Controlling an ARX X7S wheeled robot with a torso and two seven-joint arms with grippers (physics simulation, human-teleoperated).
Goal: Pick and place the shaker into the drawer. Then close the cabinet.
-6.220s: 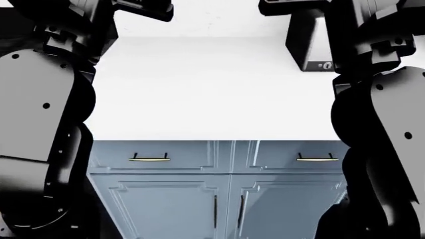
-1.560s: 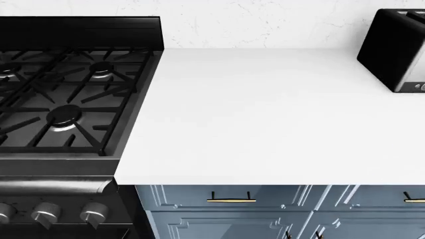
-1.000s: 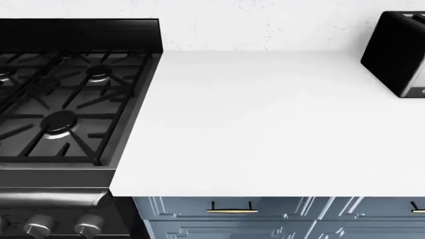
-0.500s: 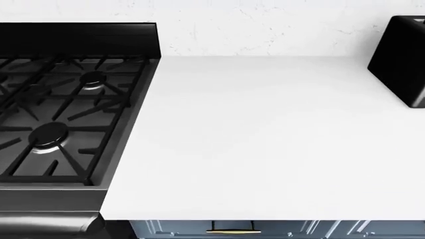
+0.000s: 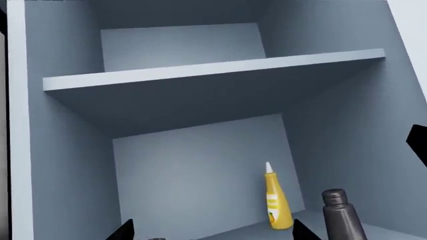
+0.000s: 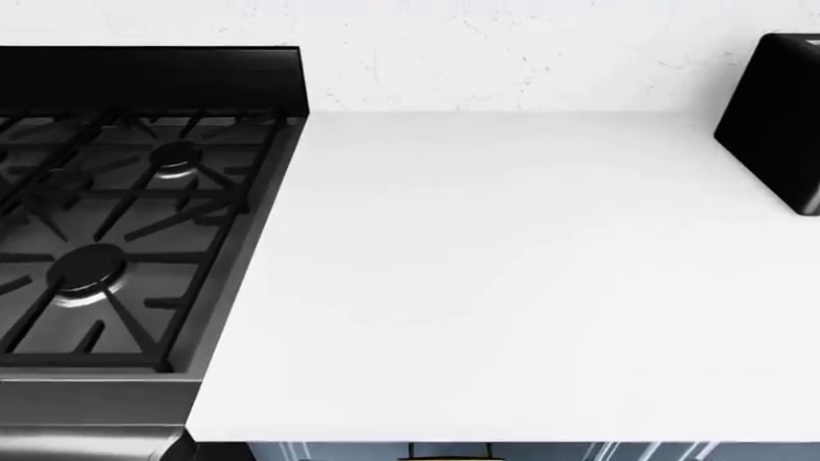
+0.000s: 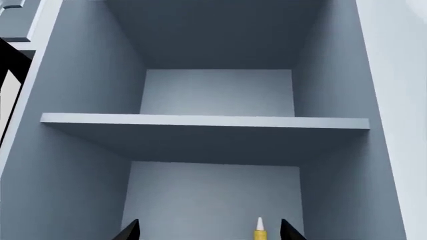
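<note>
1. Blue-grey cabinet interior (image 5: 200, 170) fills both wrist views; we count one cabinet and one shelf (image 5: 213, 70) across its middle. Risk as we judge it: both arms point into this cabinet while the head looks elsewhere, so a reach here would be near blind and could clip the shelf edge.
2. White counter (image 6: 513, 279) takes centre and right of the head view, one of it, with only a black appliance standing on the part we see. The shaker is likely the dark grey bottle in the left wrist view; searching the wrong side wastes the run.
3. One black stove (image 6: 115, 221) at left of the head view, two burners visible.
4. One black appliance (image 6: 775, 125) at the upper right edge, cut off.
5. One brass handle (image 6: 448, 453) barely shows at the bottom edge. No open drawer in view.
6. One yellow bottle (image 5: 275, 200) and one dark grey bottle (image 5: 341, 215) at the lower right of the left wrist view; either could be knocked over.
7. Left gripper (image 5: 210, 231) and right gripper (image 7: 210, 229): only dark tips at the bottom edges, spread apart, nothing between them. We read both as released.
</note>
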